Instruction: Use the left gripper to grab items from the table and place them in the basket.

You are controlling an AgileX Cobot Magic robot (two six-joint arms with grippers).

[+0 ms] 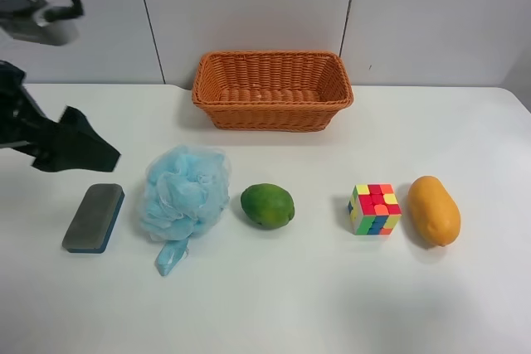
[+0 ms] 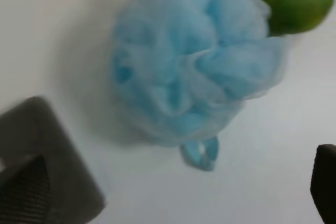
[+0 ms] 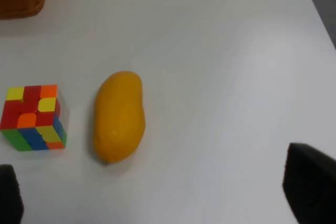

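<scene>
I count one green mango (image 1: 267, 206), one orange mango (image 1: 434, 210), one pouf (image 1: 184, 191), one cube (image 1: 374, 209), one block (image 1: 94, 217), one basket (image 1: 272, 118).

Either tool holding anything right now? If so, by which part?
Nothing is held. The left tool is open and clear of the pouf. The right tool is open over bare table, near the orange-yellow mango.

Setting: robot lab bench. Evidence: plain white table (image 1: 274, 304); blank pale panelled wall (image 1: 249, 6); black robot arm (image 1: 66, 147); unrelated props in one row (block (image 1: 94, 217), pouf (image 1: 184, 188), green mango (image 1: 267, 206), cube (image 1: 374, 209), orange mango (image 1: 434, 210)) before a wicker basket (image 1: 270, 113).
</scene>
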